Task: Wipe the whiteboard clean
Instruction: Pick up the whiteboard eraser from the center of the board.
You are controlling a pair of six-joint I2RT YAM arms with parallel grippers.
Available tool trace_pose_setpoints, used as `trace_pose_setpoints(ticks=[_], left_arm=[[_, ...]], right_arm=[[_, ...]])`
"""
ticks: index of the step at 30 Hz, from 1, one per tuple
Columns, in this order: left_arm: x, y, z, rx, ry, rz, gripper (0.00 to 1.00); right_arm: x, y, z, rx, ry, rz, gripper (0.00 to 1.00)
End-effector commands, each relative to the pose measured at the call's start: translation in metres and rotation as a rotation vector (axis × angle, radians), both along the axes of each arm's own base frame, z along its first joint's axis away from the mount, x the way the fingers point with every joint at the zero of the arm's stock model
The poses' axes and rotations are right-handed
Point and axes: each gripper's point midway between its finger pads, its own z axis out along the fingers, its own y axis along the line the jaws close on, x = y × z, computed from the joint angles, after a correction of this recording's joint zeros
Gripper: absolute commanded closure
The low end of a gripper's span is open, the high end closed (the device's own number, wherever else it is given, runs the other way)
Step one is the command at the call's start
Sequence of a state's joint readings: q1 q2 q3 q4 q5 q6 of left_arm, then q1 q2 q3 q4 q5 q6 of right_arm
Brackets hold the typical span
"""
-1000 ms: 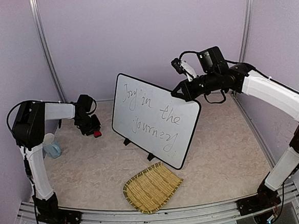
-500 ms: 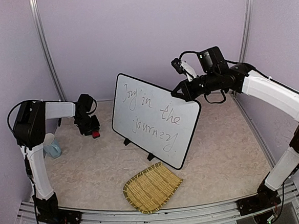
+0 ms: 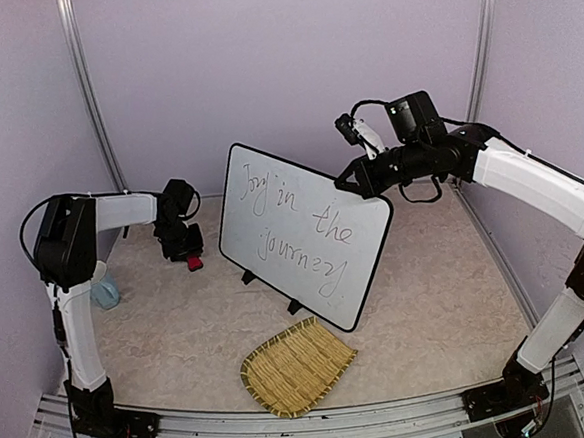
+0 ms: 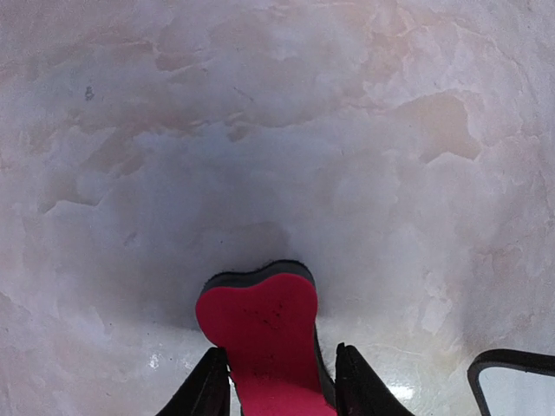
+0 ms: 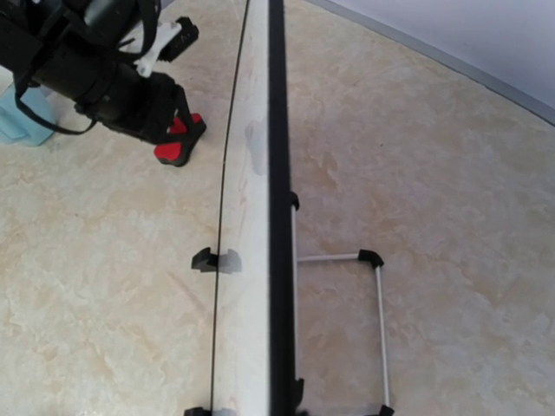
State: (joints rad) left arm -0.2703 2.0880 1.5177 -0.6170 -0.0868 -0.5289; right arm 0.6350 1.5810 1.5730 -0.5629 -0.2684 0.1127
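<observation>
Shifted a little nearer the board than a second ago, the left gripper [image 3: 187, 256] hangs low over the pale marbled table [image 3: 179, 327], just left of the large white rectangular whiteboard [image 3: 303, 233] with its thin black rim. Its black fingers [image 4: 208, 390] are partly closed and pinch a red-topped eraser with a dark felt base [image 4: 260, 334] from both sides. The eraser's end points down close to the tabletop, and contact cannot be told. The whiteboard stands upright, leaning slightly, on small black feet and a thin wire stand. Dark handwriting across its face reads "Joy in the journey". The right gripper [image 3: 350, 183], unmoved, is closed tight on the whiteboard's top rim near its upper right corner. A woven, fan-shaped straw mat [image 3: 297, 367] lies flat in front of the whiteboard, towards the arm bases and apart from it.
</observation>
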Motion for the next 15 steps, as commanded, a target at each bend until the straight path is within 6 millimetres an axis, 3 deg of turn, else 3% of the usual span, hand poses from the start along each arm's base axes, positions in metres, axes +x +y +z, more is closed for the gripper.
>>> trace_pose_setpoints(ticks=[1,15], left_arm=[[-0.0056,0.0013,-0.0079,0.038,0.039,-0.026,0.58],[-0.0066,0.0027,-0.0044,0.040,0.025,-0.011,0.59]], right_arm=[[-0.0026,-0.0128,-0.0078,-0.070,-0.012,-0.035,1.00],[-0.0025,-0.0130,-0.0084,-0.071,-0.013,-0.036,1.00]])
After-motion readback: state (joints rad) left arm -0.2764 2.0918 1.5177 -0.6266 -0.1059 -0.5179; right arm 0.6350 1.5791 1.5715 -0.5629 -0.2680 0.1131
